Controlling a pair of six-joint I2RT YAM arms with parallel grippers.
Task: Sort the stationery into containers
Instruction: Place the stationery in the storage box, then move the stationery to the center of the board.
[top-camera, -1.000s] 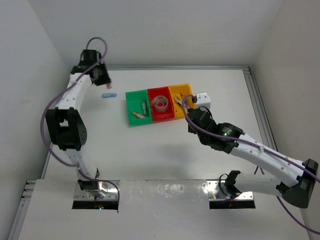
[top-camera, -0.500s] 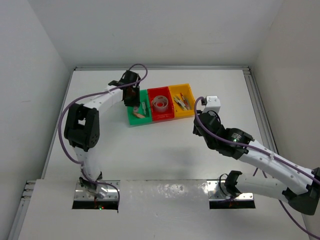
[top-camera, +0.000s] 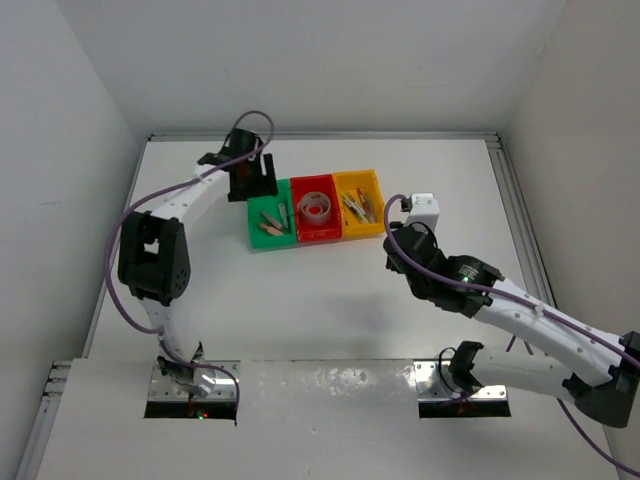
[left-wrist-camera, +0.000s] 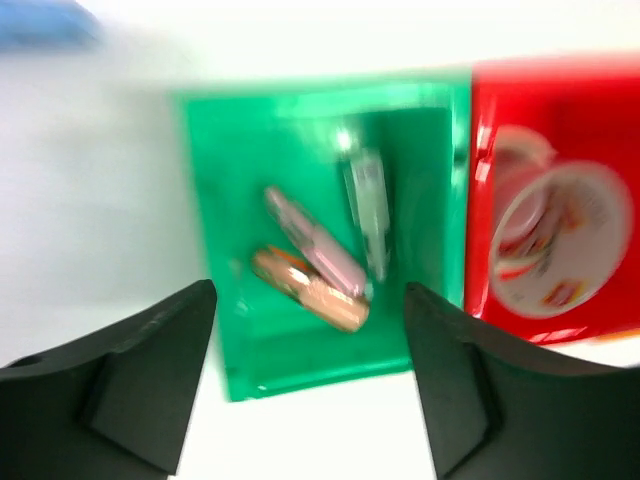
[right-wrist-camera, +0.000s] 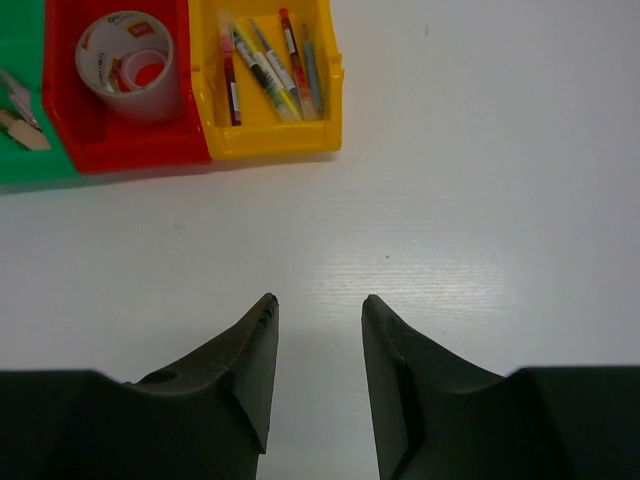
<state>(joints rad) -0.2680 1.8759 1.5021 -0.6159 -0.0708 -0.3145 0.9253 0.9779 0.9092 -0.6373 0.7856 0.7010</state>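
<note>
Three small open-top plastic bins stand joined in a row on the white counter (top-camera: 300, 330). The green bin (top-camera: 255, 215) is at the 9 o'clock end, the red bin (top-camera: 305, 237) is in the middle, and the yellow-orange bin (top-camera: 372, 180) is at the 3 o'clock end.

The left gripper (left-wrist-camera: 308, 295) hangs over the green bin, toward its 11 o'clock corner. Its fingers are spread wide with nothing between them. Below it in that bin lie a short pink piece (left-wrist-camera: 320, 250), a beige-orange piece (left-wrist-camera: 310, 295) touching it, and a pale piece (left-wrist-camera: 368, 200) beside them. A blurred blue item (left-wrist-camera: 40, 25) lies on the counter outside the bin.

A grey-white tape roll (right-wrist-camera: 100, 45) sits in the red bin, and several thin pens (right-wrist-camera: 265, 70) lie in the yellow-orange one.

The right gripper (right-wrist-camera: 318, 305) hovers above bare counter at about 5 o'clock from the yellow-orange bin, its fingers partly apart and empty.
</note>
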